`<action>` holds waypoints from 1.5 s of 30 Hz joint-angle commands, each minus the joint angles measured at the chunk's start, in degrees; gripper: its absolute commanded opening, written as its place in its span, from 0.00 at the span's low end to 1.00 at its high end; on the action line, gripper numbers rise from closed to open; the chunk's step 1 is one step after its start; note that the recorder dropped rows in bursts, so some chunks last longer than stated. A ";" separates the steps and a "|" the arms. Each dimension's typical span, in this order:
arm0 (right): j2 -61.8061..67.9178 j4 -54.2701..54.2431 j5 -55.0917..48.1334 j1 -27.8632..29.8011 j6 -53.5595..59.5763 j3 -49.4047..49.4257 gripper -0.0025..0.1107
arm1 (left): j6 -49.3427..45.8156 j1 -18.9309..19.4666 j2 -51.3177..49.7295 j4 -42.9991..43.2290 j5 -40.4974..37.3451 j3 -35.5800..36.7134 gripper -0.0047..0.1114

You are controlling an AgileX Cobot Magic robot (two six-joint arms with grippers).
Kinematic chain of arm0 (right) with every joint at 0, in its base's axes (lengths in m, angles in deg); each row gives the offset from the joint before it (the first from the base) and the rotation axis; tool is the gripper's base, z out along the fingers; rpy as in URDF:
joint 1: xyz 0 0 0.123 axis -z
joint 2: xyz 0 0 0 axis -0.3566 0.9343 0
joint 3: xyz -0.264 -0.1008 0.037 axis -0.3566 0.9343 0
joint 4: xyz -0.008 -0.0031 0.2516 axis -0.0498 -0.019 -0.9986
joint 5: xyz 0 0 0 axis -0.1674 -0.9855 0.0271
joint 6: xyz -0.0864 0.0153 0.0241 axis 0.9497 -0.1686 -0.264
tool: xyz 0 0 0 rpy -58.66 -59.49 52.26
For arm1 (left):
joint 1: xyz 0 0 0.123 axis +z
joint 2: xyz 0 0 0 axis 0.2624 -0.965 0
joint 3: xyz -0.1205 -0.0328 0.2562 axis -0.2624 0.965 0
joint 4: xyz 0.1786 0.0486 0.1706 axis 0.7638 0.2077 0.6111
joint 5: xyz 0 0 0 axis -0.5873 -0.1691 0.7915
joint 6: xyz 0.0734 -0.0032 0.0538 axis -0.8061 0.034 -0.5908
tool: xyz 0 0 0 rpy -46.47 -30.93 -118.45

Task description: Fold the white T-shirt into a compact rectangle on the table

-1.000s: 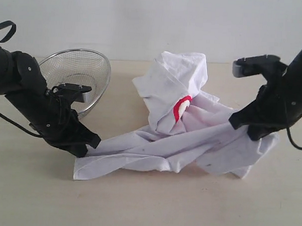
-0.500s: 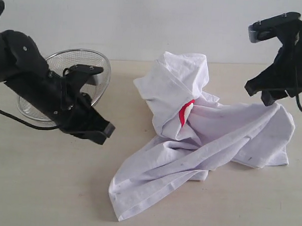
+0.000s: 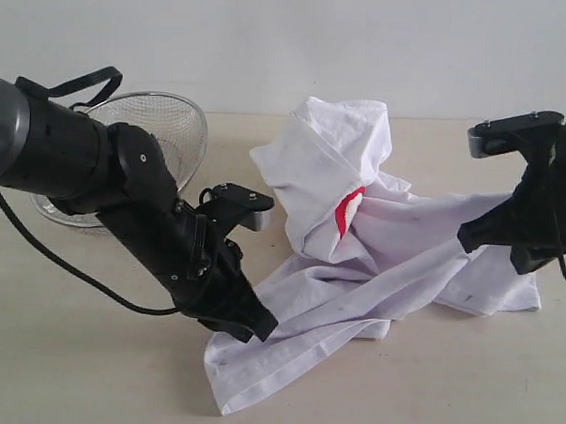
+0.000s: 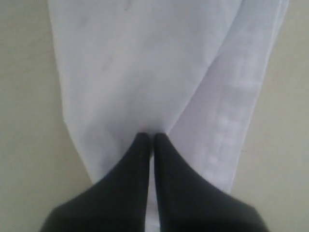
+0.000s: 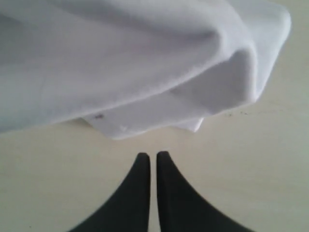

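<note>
The white T-shirt lies crumpled on the table, with a sliver of its red band showing at the middle. My left gripper is shut, its tips resting on the shirt's lower-left flap; no cloth shows pinched between the fingers. My right gripper is shut too and hovers near the shirt's right edge. In the right wrist view its tips hover over bare table, a short gap from the bunched shirt.
A round silver wire-mesh basket stands at the back left, behind my left arm. A plain wall runs along the table's far edge. Bare table shows in front of the shirt and to its left.
My left gripper let go of the shirt's corner, swung up by the basket, then came down onto the lower-left flap. The right gripper ended a little to the side and slightly lower, still well above the table. The shirt's hem shifted forward.
</note>
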 commanded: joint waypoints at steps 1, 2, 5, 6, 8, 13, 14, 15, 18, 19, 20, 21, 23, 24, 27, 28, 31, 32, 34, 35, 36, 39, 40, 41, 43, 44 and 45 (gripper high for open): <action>2.65 0.15 6.01 0.19 -0.12 0.44 0.02 | -0.37 -0.46 -0.60 -0.87 1.87 -0.08 0.08; 3.65 0.15 7.24 0.19 -0.12 0.44 0.02 | -0.37 -0.46 -0.72 -0.87 1.87 -0.08 0.08; 7.49 0.15 11.47 0.19 -0.23 0.44 0.02 | -0.22 -0.46 -1.21 -0.13 3.69 -0.08 0.08; 9.06 0.15 13.24 0.19 -0.23 0.31 0.02 | -0.22 -0.46 -1.25 -0.13 4.91 -0.08 0.08; 11.54 0.15 14.71 0.19 -0.23 0.31 0.02 | -0.22 -0.46 -1.31 0.47 6.13 -0.08 0.08; 15.48 0.15 12.90 0.19 0.19 0.31 0.02 | -0.22 -0.46 -2.74 1.10 6.70 -0.08 0.08; 15.50 0.15 10.61 0.19 0.66 0.31 0.02 | -0.22 -0.46 -2.86 1.10 6.67 -0.08 0.08; 15.50 0.15 6.46 0.19 2.04 0.31 0.02 | -0.22 -0.46 -2.86 1.73 7.20 -0.08 0.08; 15.39 0.15 -3.98 0.19 3.24 0.31 0.02 | -0.22 -0.46 -2.86 2.11 8.04 -0.08 0.08; 15.39 0.42 -7.34 0.19 3.39 0.31 0.02 | -0.22 -0.46 -2.86 2.24 8.13 -0.08 0.08; 15.39 0.55 -9.61 0.19 3.39 0.31 0.02 | -0.22 -0.46 -2.86 2.85 8.15 -0.08 0.08; 14.96 0.55 -12.30 0.19 3.39 0.31 0.02 | 0.01 -0.33 -2.86 3.59 8.25 -0.08 0.08; 13.82 0.55 -13.23 0.19 3.39 1.12 0.02 | 1.24 0.23 -2.86 4.62 8.25 -0.08 0.08; 13.21 0.55 -13.36 0.19 3.39 1.58 0.02 | 1.73 0.71 -2.86 5.69 8.09 -0.08 0.08; 10.79 2.12 -14.28 0.19 3.39 3.47 0.02 | 5.07 2.37 -2.86 8.46 6.90 -0.08 0.08; 9.95 2.50 -14.36 0.19 3.39 4.17 0.02 | 5.72 2.89 -2.86 9.29 6.65 -0.08 0.08; 7.96 2.32 -14.19 0.19 3.22 5.49 0.02 | 5.84 4.51 -2.73 9.74 4.90 -0.08 0.08; 7.43 1.79 -14.63 0.19 3.22 5.58 0.02 | 5.84 4.87 -2.52 10.23 3.96 -0.08 0.08; 6.81 1.25 -16.86 0.19 3.40 5.58 0.02 | 6.57 5.83 -1.95 11.52 2.86 -0.08 0.08; 6.34 1.25 -17.63 0.19 3.69 5.58 0.02 | 7.38 6.18 -1.55 11.86 2.60 -0.08 0.08; 5.82 1.38 -17.53 0.19 3.67 5.58 0.02 | 7.39 6.43 -0.86 11.86 2.23 -0.08 0.08; 3.08 1.08 -13.32 0.19 3.40 5.58 0.02 | 4.80 5.95 2.44 10.63 1.62 -0.08 0.08; 1.98 -0.38 -11.16 0.19 3.31 5.58 0.02 | 3.54 5.35 3.88 9.12 1.49 -0.08 0.08; 1.02 -2.33 -9.29 0.19 3.73 5.58 0.02 | 2.67 4.65 5.20 7.39 1.19 -0.08 0.08; -0.12 -5.96 -6.53 0.19 6.57 5.58 0.02 | 1.75 3.19 7.09 4.97 0.60 -0.08 0.08; -0.24 -7.27 -5.56 0.19 8.13 5.58 0.02 | 1.85 2.57 7.38 4.49 0.16 -0.08 0.08; -0.24 -7.98 -5.00 0.19 8.60 5.58 0.02 | 1.97 1.86 7.38 4.49 -0.37 -0.08 0.08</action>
